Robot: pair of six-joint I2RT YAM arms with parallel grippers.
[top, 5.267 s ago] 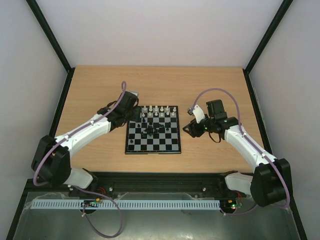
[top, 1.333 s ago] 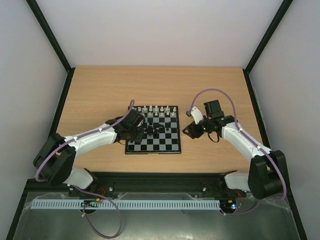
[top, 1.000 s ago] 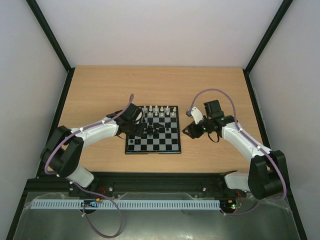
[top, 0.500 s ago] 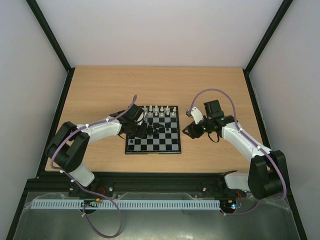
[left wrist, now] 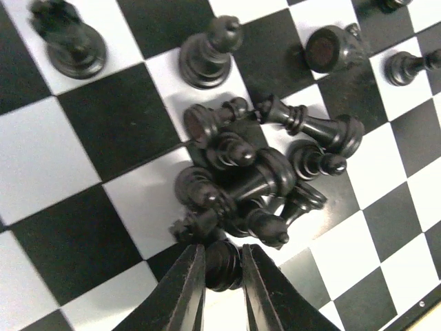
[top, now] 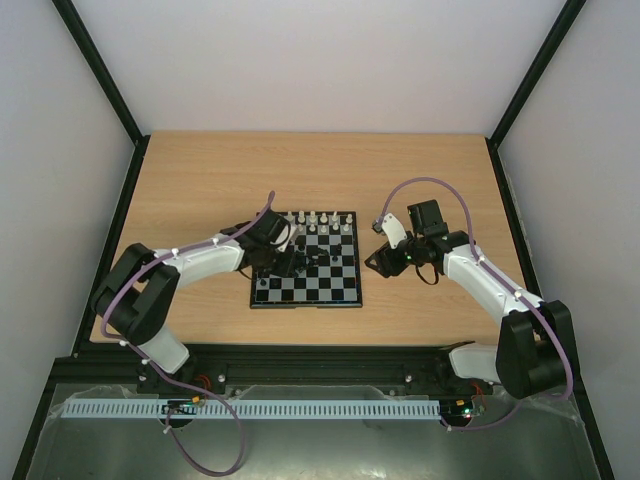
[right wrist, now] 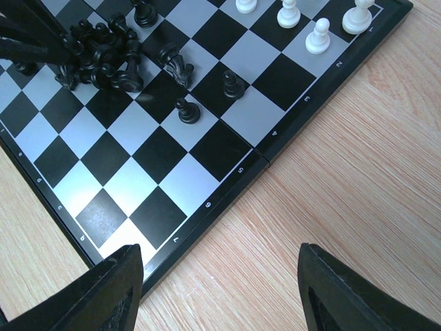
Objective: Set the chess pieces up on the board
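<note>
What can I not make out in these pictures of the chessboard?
- Top view: the left hand hides under its own wrist; the tiny black chess pieces in the heap are too small to name.
- Left wrist view: the small black chess piece between the fingers is mostly covered by them.
- Right wrist view: the right hand is cut off by the bottom edge, the white chess pieces by the top edge.

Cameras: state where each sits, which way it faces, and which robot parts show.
Top external: high behind the arms, looking down on the table, the board and both whole arms.
Left wrist: on the left gripper, straight down at the black pile; fingers closed on a black piece.
Right wrist: on the right gripper, down at the board's edge; open fingers show.
Shared: both wrist views see the black pile.
</note>
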